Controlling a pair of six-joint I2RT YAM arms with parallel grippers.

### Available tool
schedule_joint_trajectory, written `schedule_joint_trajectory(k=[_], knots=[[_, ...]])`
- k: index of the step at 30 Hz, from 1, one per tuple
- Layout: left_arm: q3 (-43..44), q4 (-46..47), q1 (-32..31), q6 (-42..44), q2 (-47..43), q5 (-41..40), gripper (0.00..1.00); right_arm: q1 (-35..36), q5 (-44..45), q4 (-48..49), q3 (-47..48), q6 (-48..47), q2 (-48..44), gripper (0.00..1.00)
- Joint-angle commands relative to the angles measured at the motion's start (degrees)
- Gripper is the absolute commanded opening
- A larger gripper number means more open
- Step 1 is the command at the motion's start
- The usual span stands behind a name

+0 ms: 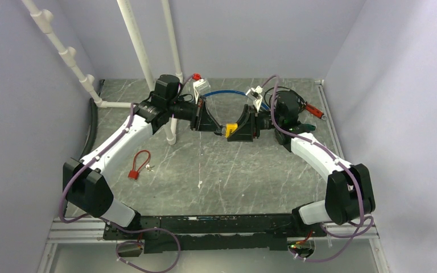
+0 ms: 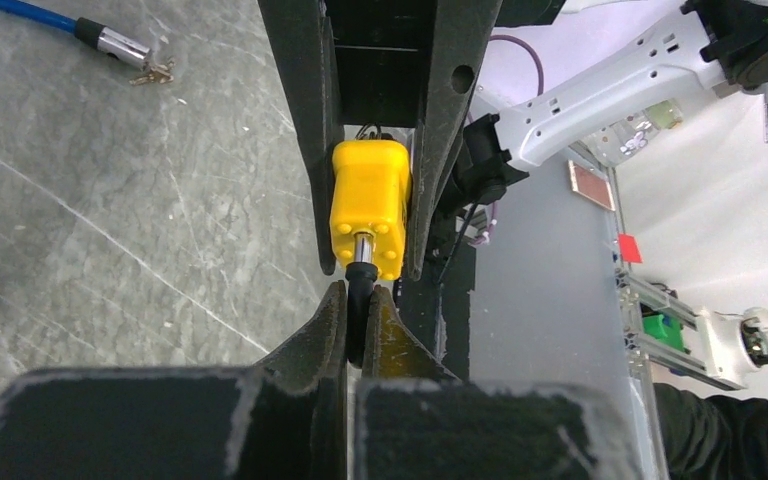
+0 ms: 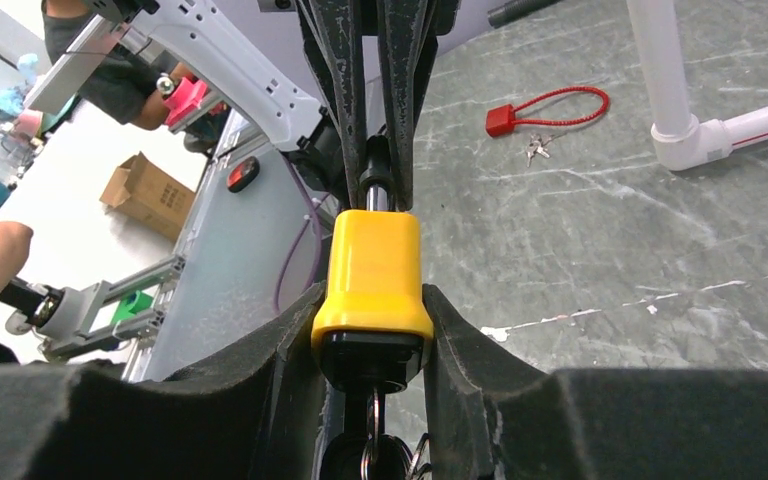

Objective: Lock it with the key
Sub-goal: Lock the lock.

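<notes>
A yellow padlock (image 1: 227, 130) hangs in mid-air between my two grippers, above the middle of the table. My right gripper (image 3: 372, 315) is shut on the padlock's yellow body (image 3: 375, 265), one finger on each side. A key (image 3: 371, 440) with a ring sticks out of the lock's black base, between the right fingers. My left gripper (image 2: 358, 300) is shut on the black shackle end (image 2: 360, 285) that comes out of the padlock (image 2: 370, 200). Seen from above, the left gripper (image 1: 213, 126) and right gripper (image 1: 234, 132) face each other, almost touching.
A red cable lock (image 1: 138, 166) with small keys (image 1: 149, 168) lies on the table at the left. A blue cable (image 1: 227, 92) lies at the back. White pipes (image 1: 142, 57) stand at the back left. A red-handled tool (image 1: 317, 111) lies at the right.
</notes>
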Motion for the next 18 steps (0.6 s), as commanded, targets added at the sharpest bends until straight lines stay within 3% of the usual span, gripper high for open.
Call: schedule_joint_trajectory(k=[1, 7, 18], knots=[[0.9, 9.5, -2.6, -4.4, 0.2, 3.3, 0.0, 4.1, -1.0, -1.5, 4.1, -4.5, -0.1, 0.0], [-3.3, 17.7, -3.4, -11.6, 0.7, 7.1, 0.0, 6.8, -0.7, -25.0, 12.9, -26.4, 1.0, 0.0], [-6.1, 17.7, -6.0, -11.9, 2.0, 5.2, 0.0, 8.8, 0.4, -28.3, 17.2, -29.6, 1.7, 0.0]])
